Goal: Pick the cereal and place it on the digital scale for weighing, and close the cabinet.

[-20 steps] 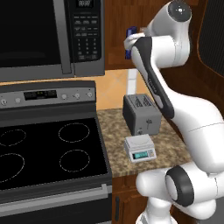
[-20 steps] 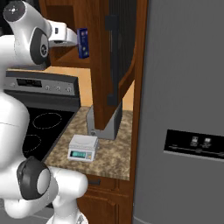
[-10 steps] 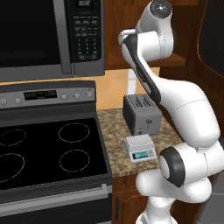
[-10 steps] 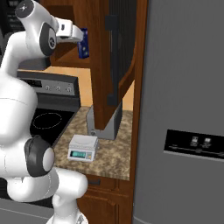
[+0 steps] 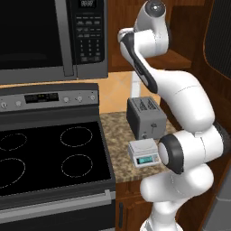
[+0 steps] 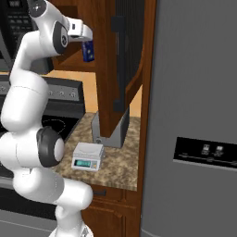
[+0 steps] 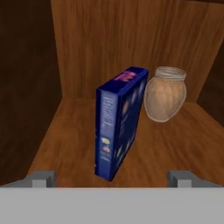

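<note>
- While the white arm rises from the lower right of the left base view and bends up toward the wall cabinet [image 5: 189,49], its wrist sits just right of the microwave [image 5: 49,38]. On the speckled counter [image 5: 118,153] the grey toaster [image 5: 143,118] stands toward the back, and the digital scale [image 5: 143,152] lies just in front of it, teal display facing forward. A black glass cooktop [image 5: 49,155] lies left of the counter. The hand itself is hidden behind the arm here, so its jaws cannot be judged from this side.
- From the right base view, the gripper [image 6: 87,42] reaches into the cabinet's open shelf, with the cereal [image 6: 88,50], a dark blue box, right at the end of the hand. The cabinet door [image 6: 124,60] swings wide open, its dark glass panel edge-on and its bar handle [image 6: 118,65] facing the camera. Below, the scale sits on the counter beside the toaster base, near a tall grey refrigerator [image 6: 194,120].
- Along the hand view, the two fingertips [image 7: 43,178] stand spread wide apart at the bottom corners, holding nothing. The cereal stands upright on the wooden shelf [image 7: 57,144] between them and slightly ahead, turned so one narrow edge faces the camera. A tan jar [image 7: 165,93] stands just behind and to its right, close to the box; whether they touch I cannot tell.
</note>
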### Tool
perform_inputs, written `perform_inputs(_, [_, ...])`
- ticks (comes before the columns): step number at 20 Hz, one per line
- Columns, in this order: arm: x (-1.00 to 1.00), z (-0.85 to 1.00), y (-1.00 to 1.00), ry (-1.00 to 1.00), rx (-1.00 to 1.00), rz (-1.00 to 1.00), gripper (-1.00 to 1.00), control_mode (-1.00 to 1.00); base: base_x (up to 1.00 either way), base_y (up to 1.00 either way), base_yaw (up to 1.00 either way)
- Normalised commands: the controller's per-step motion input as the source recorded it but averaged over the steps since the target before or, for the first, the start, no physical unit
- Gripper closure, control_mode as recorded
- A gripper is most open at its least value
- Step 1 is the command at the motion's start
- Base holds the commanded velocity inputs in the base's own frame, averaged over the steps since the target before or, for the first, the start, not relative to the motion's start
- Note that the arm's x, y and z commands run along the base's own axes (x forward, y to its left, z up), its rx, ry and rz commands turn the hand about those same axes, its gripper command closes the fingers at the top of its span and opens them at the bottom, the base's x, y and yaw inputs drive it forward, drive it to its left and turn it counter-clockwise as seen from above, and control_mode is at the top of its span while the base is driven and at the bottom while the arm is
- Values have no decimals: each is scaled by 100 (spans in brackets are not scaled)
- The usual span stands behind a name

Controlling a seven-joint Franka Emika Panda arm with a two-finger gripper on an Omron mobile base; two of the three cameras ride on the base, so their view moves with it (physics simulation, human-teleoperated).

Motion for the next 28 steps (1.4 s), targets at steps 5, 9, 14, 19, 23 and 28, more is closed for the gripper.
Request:
perform_inputs(5, [51, 0, 0, 2, 0, 0, -100, -100, 0, 0, 0])
perform_inputs(9, [42, 0, 0, 2, 0, 0, -100, -100, 0, 0, 0])
perform_inputs(14, [35, 0, 0, 3, 0, 0, -100, -100, 0, 0, 0])
perform_inputs(19, [30, 0, 0, 0, 0, 0, -100, -100, 0, 0, 0])
perform_inputs(23, [27, 0, 0, 0, 0, 0, -100, -100, 0, 0, 0])
perform_inputs(28, [7, -1, -3, 0, 0, 0, 100, -100, 0, 0, 0])
